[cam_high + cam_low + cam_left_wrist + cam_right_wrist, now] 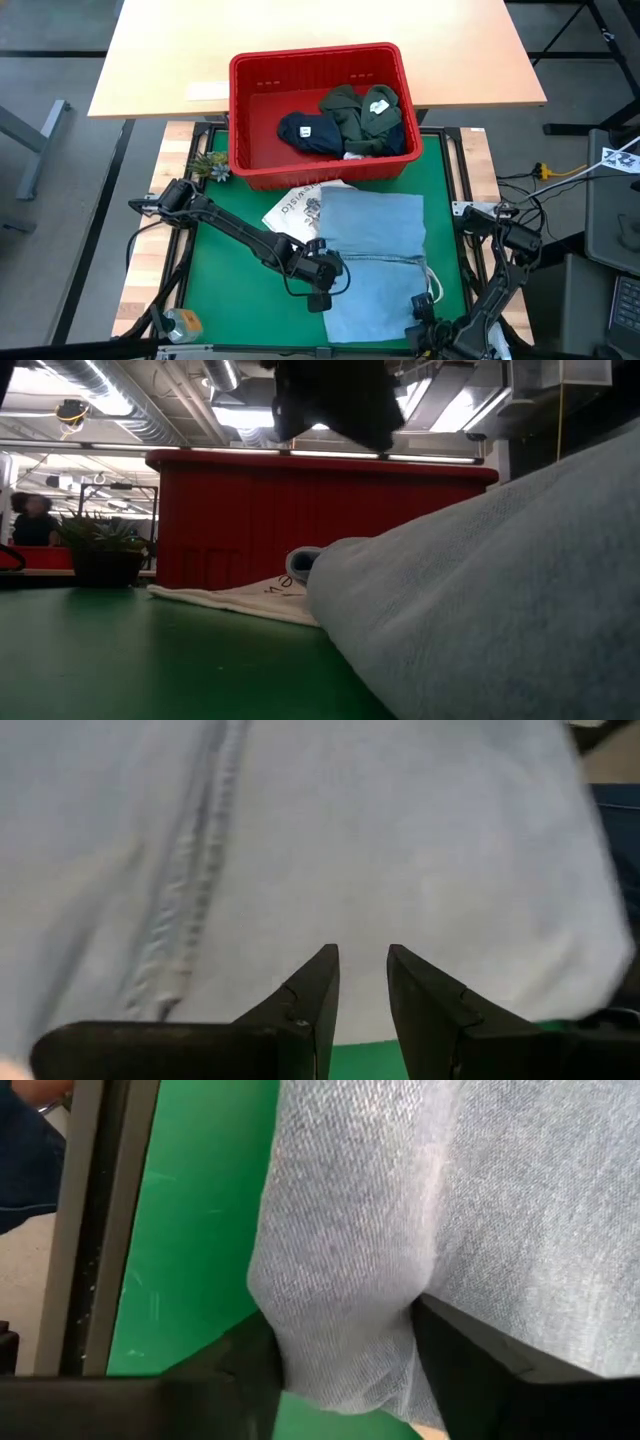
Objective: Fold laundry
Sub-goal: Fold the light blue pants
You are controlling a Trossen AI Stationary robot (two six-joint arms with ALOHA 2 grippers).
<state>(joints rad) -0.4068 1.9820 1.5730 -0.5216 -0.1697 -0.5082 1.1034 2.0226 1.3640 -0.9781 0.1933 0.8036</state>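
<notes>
Now denim garment (400,1230) bunched between right gripper (345,1370) jaws; left gripper (362,985) jaws narrowly parted, empty.

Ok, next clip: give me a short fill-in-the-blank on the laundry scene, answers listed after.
1. The light blue denim garment lies spread on the ____ mat.
2. The navy and olive garments sit inside the ____ basket.
3. A fold of the denim sits between the fingers of the ____ gripper.
4. The left gripper points at the denim with a narrow ____ between its fingers.

Missing words: green; red; right; gap
</notes>
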